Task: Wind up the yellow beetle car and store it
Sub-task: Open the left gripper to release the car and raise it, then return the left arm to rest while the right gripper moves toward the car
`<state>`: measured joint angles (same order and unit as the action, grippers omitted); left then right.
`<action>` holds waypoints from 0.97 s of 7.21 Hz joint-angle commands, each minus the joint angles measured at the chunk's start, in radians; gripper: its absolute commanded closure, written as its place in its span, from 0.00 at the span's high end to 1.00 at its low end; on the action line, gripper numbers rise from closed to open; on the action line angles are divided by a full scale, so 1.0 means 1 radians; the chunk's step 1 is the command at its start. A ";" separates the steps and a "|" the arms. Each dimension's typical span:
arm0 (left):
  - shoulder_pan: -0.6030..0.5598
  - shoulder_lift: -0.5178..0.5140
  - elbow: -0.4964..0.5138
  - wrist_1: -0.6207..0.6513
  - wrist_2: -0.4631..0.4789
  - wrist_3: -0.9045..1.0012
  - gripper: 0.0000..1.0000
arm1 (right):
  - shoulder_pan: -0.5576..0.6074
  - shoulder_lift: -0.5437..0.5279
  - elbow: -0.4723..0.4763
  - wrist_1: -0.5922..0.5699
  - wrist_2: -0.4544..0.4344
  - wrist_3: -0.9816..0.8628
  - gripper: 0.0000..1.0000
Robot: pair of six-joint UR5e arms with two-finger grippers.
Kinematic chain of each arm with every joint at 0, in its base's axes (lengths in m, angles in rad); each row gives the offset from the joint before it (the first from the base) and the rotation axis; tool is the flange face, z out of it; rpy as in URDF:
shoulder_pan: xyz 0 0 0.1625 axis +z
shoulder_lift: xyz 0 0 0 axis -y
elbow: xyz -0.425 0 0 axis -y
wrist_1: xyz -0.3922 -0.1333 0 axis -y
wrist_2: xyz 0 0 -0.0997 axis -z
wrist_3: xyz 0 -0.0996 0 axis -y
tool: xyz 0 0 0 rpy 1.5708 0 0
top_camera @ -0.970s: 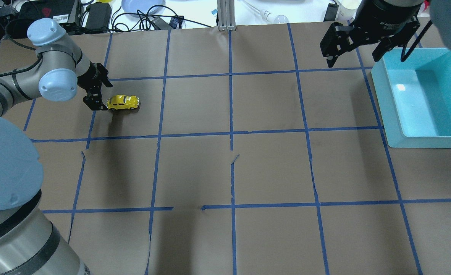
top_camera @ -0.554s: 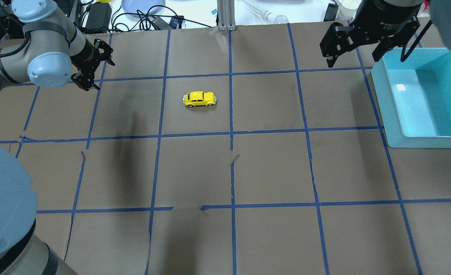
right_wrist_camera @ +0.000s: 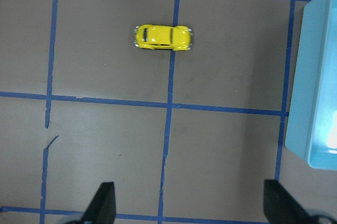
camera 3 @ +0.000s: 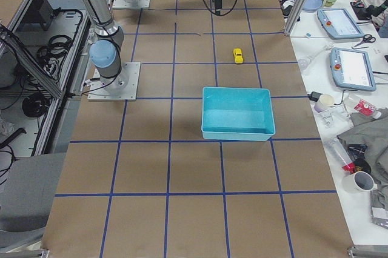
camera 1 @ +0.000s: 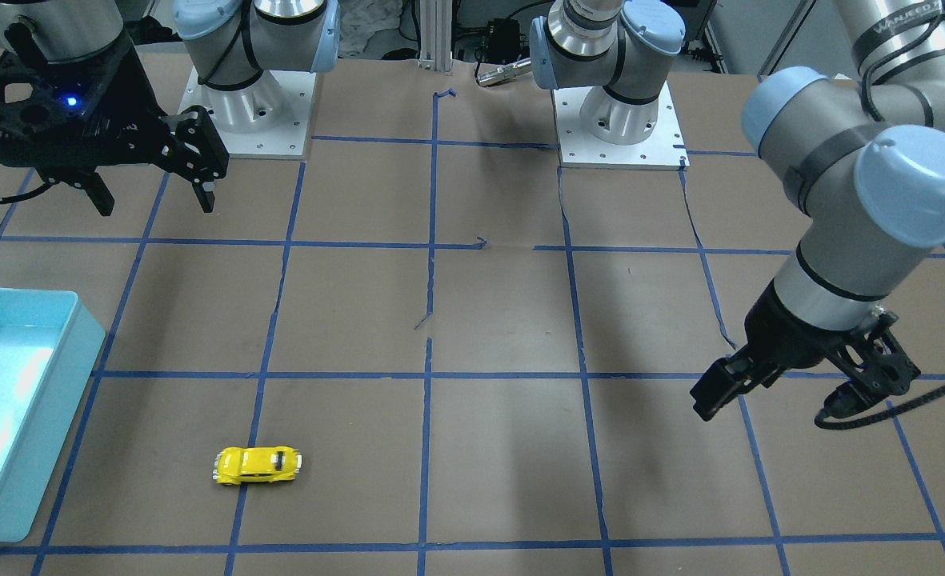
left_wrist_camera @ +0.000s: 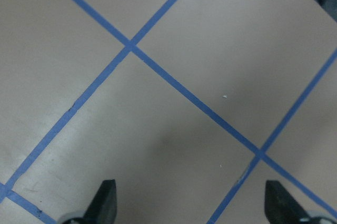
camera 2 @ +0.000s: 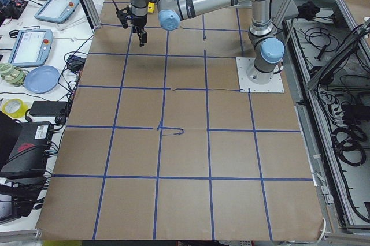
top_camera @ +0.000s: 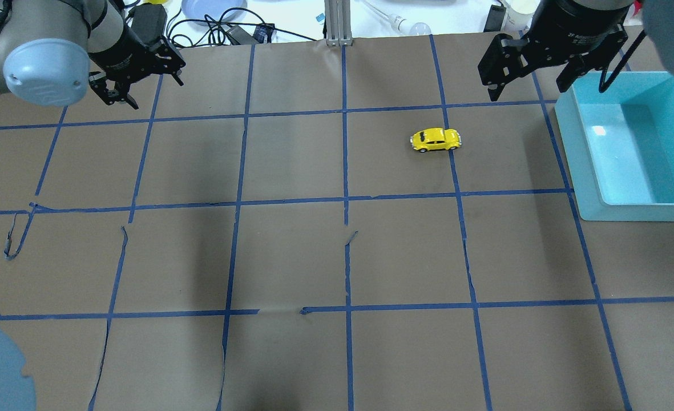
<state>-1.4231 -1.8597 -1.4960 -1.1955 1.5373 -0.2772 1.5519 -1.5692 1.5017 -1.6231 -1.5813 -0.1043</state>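
The yellow beetle car [top_camera: 435,140] stands on its wheels on the brown paper, on a blue tape line right of centre. It also shows in the front view [camera 1: 258,466], the right side view [camera 3: 238,56] and the right wrist view [right_wrist_camera: 163,37]. My right gripper [top_camera: 528,90] is open and empty, hovering high behind the car and beside the teal bin [top_camera: 633,212]. My left gripper [top_camera: 157,94] is open and empty at the far back left, well away from the car. The left wrist view shows only paper between its fingertips [left_wrist_camera: 105,197].
The teal bin [camera 1: 32,416] is empty and sits on the right side of the table. Cables, a blue plate [top_camera: 214,8] and an aluminium post [top_camera: 337,23] lie beyond the far edge. The paper has small tears along the tape seams [top_camera: 351,235].
The car has rolled right across the table, from beside my left gripper to near the bin. My left gripper has lifted and pulled back to the far left. The right gripper has not moved.
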 commanded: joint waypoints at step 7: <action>-0.010 0.224 0.022 -0.433 0.047 0.371 1.00 | -0.044 0.089 -0.009 0.033 -0.003 -0.559 1.00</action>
<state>-1.4262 -1.6696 -1.4792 -1.5388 1.5518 0.0386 1.5319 -1.5282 1.4900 -1.5347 -1.5773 -0.4341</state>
